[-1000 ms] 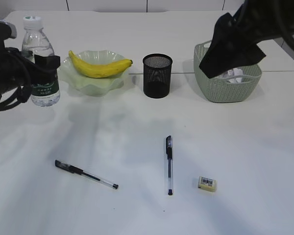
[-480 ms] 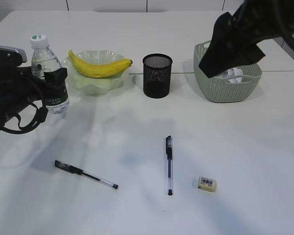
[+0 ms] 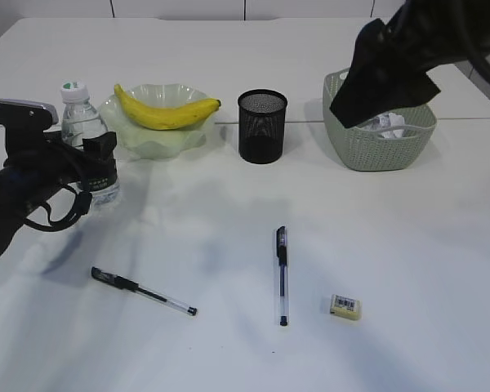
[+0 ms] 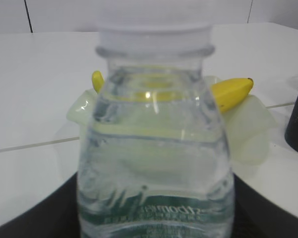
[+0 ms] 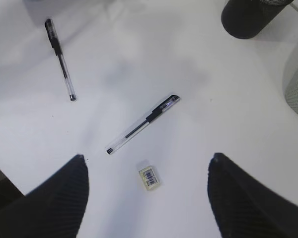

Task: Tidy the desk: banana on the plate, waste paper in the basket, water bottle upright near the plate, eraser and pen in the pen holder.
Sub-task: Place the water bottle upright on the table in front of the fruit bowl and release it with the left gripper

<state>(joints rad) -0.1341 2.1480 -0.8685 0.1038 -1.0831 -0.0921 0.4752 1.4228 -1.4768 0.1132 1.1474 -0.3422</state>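
bottle: my left fingers (image 3: 98,167) are clamped round the water bottle (image 3: 88,140) at the label, and it's tilted a bit, cap leaning left, right beside the plate (image 3: 159,139). Can't tell from here if the base is on the worktop (image 3: 392,245) or a hair above it.
bottle risk: if I let go while it's leaning, it tips. Nearest thing to hit is the plate rim, and a knock there could roll the banana (image 3: 165,113) off. Needs to be straight and seated before I release.
grip risk: clear plastic with water inside, probably a bit slippery and soft, so I'd guess squeezing harder just dents it and easing off lets it slide.
wrist view: bottle neck fills the left wrist cam, so I'm basically blind to the base. Not great for judging upright.
right side: right fingers (image 5: 146,198) spread wide, holding nothing, hanging up by the basket (image 3: 379,143) with the paper (image 3: 385,124) already in it.
next up risk: two pens, left pen (image 3: 143,291) and middle pen (image 3: 282,274), lie flat, plus a tiny eraser (image 3: 345,306). Thin, flat stuff is easy to pinch badly, so the pen could skid or spin away.
holder risk: pen holder (image 3: 262,126) has a narrow mouth and looks light, so a pen coming in at a slant could catch the rim and shove it over.
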